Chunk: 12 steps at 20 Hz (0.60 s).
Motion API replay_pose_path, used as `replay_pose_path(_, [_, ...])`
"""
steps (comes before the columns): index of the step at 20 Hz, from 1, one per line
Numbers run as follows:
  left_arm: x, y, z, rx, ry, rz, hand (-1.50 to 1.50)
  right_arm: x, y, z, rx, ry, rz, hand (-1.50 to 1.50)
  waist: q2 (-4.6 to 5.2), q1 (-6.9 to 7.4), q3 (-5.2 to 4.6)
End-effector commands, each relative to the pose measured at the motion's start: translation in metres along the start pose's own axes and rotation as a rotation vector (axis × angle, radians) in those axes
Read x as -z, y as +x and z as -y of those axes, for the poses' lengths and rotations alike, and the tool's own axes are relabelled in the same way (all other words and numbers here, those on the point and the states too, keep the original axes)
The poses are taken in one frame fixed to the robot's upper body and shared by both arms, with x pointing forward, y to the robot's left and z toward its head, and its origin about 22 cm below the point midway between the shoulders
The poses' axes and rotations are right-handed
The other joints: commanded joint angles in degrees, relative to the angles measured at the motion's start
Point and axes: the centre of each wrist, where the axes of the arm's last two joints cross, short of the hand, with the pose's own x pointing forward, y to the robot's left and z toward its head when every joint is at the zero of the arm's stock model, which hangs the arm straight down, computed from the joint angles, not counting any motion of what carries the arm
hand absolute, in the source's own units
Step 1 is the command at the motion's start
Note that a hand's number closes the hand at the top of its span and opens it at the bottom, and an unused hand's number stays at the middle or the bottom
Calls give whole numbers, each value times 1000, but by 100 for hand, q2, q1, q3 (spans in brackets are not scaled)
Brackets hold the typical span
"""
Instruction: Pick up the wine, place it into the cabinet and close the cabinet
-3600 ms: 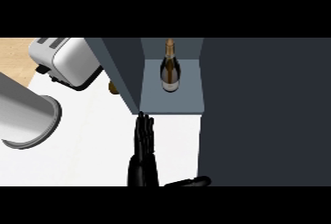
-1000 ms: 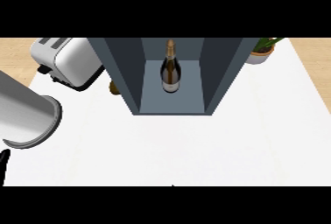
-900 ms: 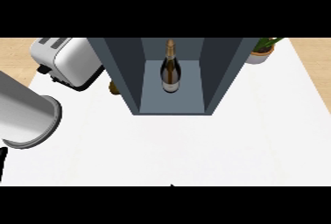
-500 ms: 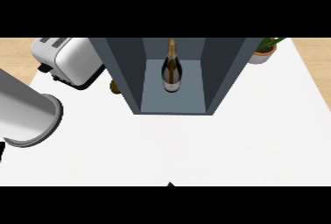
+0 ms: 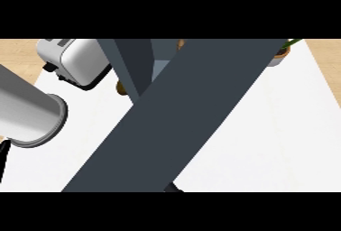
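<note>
- Mostly door (image 5: pixel 186 117) here, slanting from upper right to lower left across the cabinet (image 5: pixel 136 58); closing step, I judge.
- Of wine (image 5: pixel 181 43) only a brown sliver shows at top centre, maybe its neck. Rest is behind door, so likely inside.
- Probably right hand (image 5: pixel 174 187): black scrap at bottom centre under door, likely pushing. Clenched or released, cannot tell.
- Also left hand (image 5: pixel 2 155): sliver at left edge, cannot tell.

The cabinet door (image 5: pixel 186 113) hides nearly all of the wine (image 5: pixel 180 43) and the cabinet (image 5: pixel 136 63) interior.
</note>
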Motion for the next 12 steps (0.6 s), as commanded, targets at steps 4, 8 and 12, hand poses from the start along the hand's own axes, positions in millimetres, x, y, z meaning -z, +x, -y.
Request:
replay_pose_path(4, [-3,-3,3,-6,7,-12,-150,81,21,-11,36,-1,49,150,2,76,3])
replay_pose_path(8, [1,4,7,-2,22,16,-150,125,24,4,-11,-48,58,150,13,71,10])
replay_pose_path(12, [3,-4,-4,-9,35,11,-150,154,33,15,-154,-83,81,150,1,-6,8])
